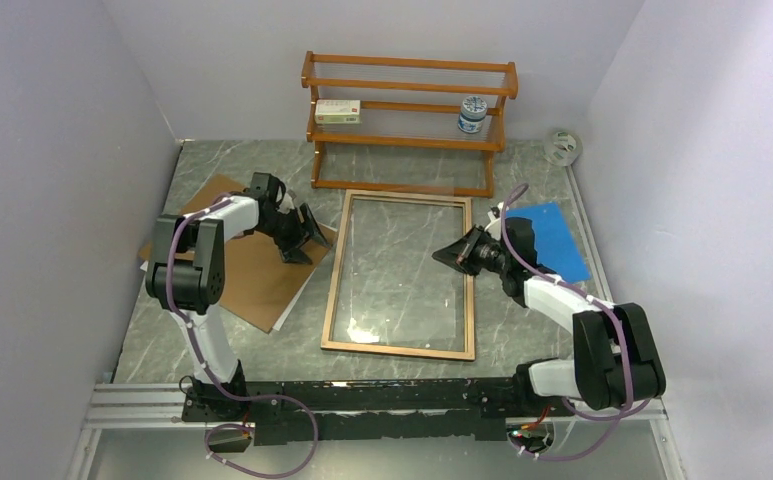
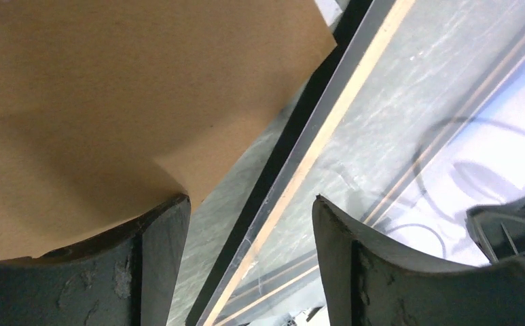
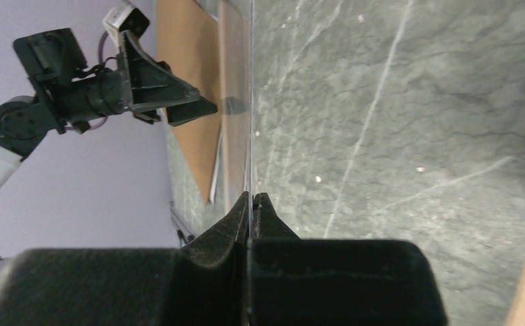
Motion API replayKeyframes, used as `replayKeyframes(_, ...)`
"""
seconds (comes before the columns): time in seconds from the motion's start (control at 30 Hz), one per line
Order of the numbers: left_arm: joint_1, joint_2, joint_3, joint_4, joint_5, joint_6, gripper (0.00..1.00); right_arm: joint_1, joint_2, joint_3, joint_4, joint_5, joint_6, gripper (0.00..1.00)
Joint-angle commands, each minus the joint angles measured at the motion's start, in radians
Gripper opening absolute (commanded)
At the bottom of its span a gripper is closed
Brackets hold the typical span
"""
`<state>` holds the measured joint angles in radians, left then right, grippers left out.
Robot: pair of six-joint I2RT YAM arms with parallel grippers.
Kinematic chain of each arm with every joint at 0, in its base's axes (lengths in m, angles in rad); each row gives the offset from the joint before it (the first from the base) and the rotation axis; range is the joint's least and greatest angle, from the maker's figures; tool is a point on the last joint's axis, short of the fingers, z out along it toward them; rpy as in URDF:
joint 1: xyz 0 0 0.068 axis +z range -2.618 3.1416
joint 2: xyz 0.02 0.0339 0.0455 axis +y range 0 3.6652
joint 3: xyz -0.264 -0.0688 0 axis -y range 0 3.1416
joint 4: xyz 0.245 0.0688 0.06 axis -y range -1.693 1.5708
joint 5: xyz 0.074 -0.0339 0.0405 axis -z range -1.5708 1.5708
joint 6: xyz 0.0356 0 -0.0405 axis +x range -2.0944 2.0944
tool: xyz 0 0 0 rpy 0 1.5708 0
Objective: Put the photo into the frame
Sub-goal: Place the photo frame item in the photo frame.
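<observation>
The frame [image 1: 334,290] lies flat mid-table, wood-brown back up, with a clear pane. Only a thin white edge of the photo [image 1: 284,318] shows, peeking from under the brown board [image 1: 247,275] left of the frame. My left gripper [image 1: 312,237] hangs open over the board's right corner, beside the frame's left rail [image 2: 327,129]. In its wrist view, nothing sits between the fingers of the left gripper [image 2: 249,198]. My right gripper [image 1: 445,257] is at the frame's right side. In the right wrist view, that gripper [image 3: 252,195] is shut on the thin edge of the clear pane.
A wooden shelf rack [image 1: 407,100] stands at the back with a white box [image 1: 337,111] and a jar [image 1: 472,115] on it. A blue sheet [image 1: 552,240] lies right of the frame. A tape roll [image 1: 562,147] sits in the back right corner.
</observation>
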<state>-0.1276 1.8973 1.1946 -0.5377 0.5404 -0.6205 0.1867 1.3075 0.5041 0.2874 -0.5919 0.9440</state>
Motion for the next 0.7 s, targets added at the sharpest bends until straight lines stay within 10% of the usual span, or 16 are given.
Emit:
replayKeyframes(0.0, -0.023, 0.034, -0.01, 0.044, 0.062, 0.03, 0.71, -0.027, -0.028, -0.023, 0.006, 0.044, -0.107, 0.0)
replayKeyframes(0.67, -0.105, 0.139, 0.074, 0.0, -0.014, 0.049, 0.57, -0.082, 0.076, -0.087, 0.146, -0.021, -0.162, 0.0)
